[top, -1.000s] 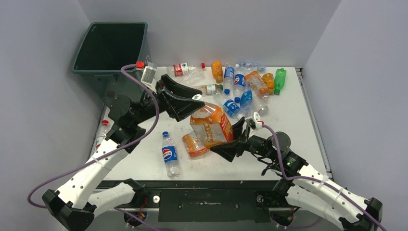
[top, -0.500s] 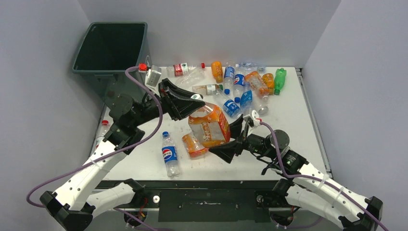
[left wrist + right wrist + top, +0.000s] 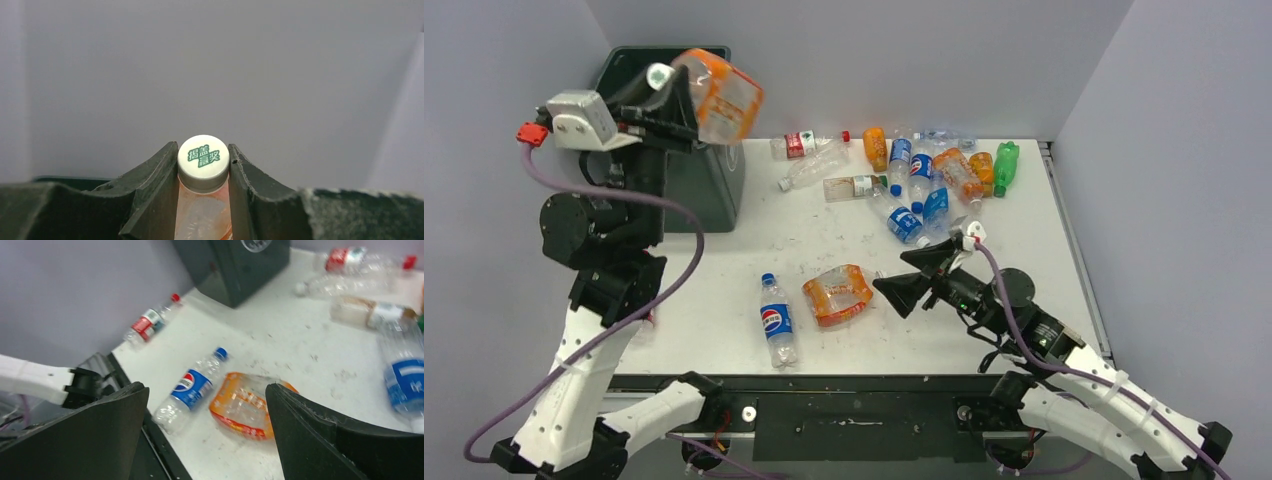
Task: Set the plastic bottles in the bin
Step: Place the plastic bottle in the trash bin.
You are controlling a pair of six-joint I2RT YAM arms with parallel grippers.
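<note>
Pinching an orange bottle (image 3: 719, 95) by its neck, your left fingers (image 3: 155, 185) hold it over the bin (image 3: 709, 185) in the upper left of the frame. Your right fingers (image 3: 100, 440) are spread wide, high over the counter (image 3: 1024, 240) beside a crushed bottle (image 3: 837, 294) at centre.

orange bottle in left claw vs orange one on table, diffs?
The held orange bottle is aloft at the bin, pinched at its white-capped neck by the left claw; the table orange bottle lies on its side, ungripped, before the open right claw. The table one looks crushed. Both: clear plastic, orange labels.
</note>
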